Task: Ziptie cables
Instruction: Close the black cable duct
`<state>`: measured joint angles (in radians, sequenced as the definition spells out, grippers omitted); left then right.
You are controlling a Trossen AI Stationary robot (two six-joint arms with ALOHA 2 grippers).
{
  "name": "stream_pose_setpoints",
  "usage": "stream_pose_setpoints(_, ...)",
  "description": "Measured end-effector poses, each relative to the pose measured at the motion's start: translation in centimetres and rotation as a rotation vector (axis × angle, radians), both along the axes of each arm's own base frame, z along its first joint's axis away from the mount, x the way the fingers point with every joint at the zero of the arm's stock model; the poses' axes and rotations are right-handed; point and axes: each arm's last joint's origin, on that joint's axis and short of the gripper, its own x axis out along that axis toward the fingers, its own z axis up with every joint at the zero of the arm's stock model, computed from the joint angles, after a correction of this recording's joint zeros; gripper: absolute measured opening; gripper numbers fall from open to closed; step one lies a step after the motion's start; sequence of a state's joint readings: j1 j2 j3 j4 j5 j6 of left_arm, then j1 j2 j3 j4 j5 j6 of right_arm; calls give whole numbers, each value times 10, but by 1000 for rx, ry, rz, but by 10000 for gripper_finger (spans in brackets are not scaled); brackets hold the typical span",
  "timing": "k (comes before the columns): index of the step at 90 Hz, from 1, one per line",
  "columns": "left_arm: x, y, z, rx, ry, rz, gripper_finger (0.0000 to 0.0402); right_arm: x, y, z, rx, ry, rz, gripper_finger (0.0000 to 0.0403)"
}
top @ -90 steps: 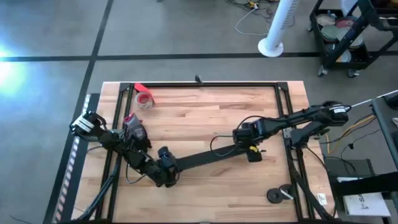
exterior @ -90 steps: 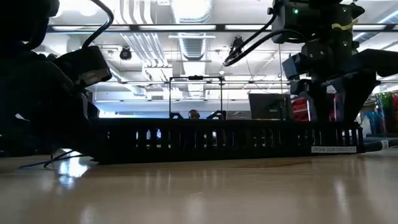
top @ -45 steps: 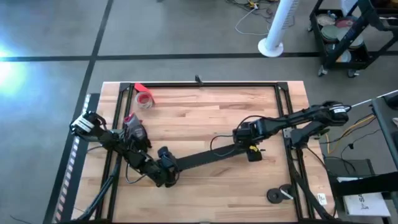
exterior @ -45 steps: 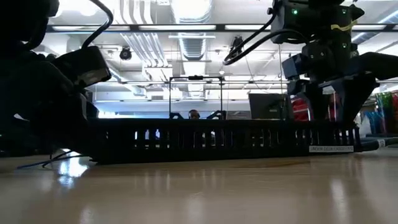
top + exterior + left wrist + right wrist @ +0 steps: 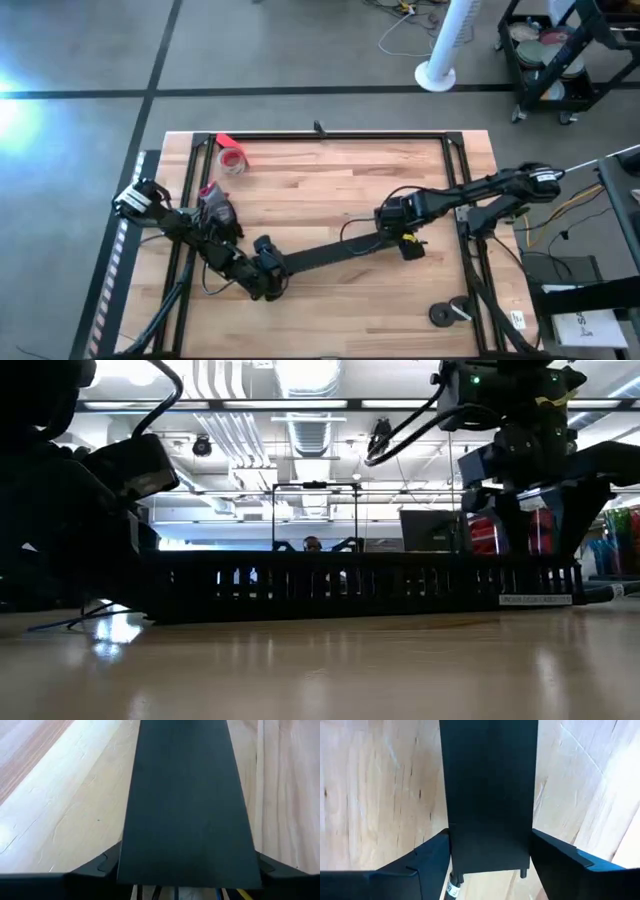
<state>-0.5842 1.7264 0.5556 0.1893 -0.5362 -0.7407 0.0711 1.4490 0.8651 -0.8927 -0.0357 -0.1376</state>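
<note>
While gripped endwise, black strip (image 5: 330,255) between both pincers.

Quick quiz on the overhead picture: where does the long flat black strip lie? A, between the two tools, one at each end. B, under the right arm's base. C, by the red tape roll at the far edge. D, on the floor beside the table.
A: the strip runs from the left tool to the right tool across the table.
</note>
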Motion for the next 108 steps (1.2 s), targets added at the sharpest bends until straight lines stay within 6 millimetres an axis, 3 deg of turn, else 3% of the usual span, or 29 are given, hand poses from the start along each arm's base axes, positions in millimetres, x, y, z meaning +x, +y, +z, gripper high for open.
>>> stream_pose_setpoints(19, 0, 0, 0, 0, 1, -1, 221, -2, 0, 1, 1, 21, -11, 225)
stream_pose_setpoints(108, 2, 1, 1, -4, 4, 7, 221, 1, 0, 3, -1, 1, -40, 277)
